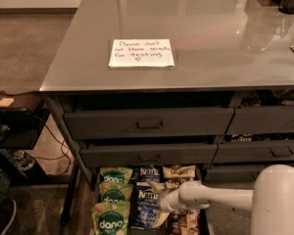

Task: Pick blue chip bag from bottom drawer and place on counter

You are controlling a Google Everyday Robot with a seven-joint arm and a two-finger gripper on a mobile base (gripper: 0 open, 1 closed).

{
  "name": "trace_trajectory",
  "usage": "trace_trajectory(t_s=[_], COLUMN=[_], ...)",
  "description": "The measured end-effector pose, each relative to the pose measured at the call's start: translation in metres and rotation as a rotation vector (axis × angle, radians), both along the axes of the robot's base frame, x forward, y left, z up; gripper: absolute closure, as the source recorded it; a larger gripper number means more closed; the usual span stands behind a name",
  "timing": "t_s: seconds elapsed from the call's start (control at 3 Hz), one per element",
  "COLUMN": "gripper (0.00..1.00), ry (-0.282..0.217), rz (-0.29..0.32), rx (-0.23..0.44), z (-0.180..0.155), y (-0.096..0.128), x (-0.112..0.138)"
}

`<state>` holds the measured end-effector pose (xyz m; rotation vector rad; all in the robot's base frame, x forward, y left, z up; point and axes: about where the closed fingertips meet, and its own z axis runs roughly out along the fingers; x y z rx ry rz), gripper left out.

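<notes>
1. Looking down on a broad, glossy grey table that fills the upper view from 9 to 3 o'clock, with a white handwritten note lying on it left of centre
2. Below the table's front edge sits a dark top drawer with a slot handle, and under it a middle drawer of the same kind
3. At 6 o'clock the bottom drawer stands pulled open, packed with snack bags
4. Green bags lie along its 9 o'clock side and tan-and-brown bags toward 3 o'clock
5. The blue chip bag lies in the drawer's middle, between them
6. A white arm reaches in from 4 o'clock, and its pincer rests against the blue chip bag's 3 o'clock edge; the pincer is wide apart
</notes>
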<state>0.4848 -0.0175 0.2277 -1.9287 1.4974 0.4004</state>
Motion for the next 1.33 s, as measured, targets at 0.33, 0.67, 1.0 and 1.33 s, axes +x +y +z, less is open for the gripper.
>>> trace_trajectory(t_s=[0.33, 0.67, 1.0, 1.33], gripper=[0.00, 0.00, 0.00, 0.00], ry=[-0.032, -0.026, 0.011, 0.082], rz=[-0.009, -0.047, -0.096, -0.152], rx=[-0.054, -0.066, -0.044, 0.002], z=[-0.017, -0.033, -0.046, -0.060], y=[-0.003, -0.011, -0.018, -0.025], x=[0.007, 0.015, 0.025, 0.032])
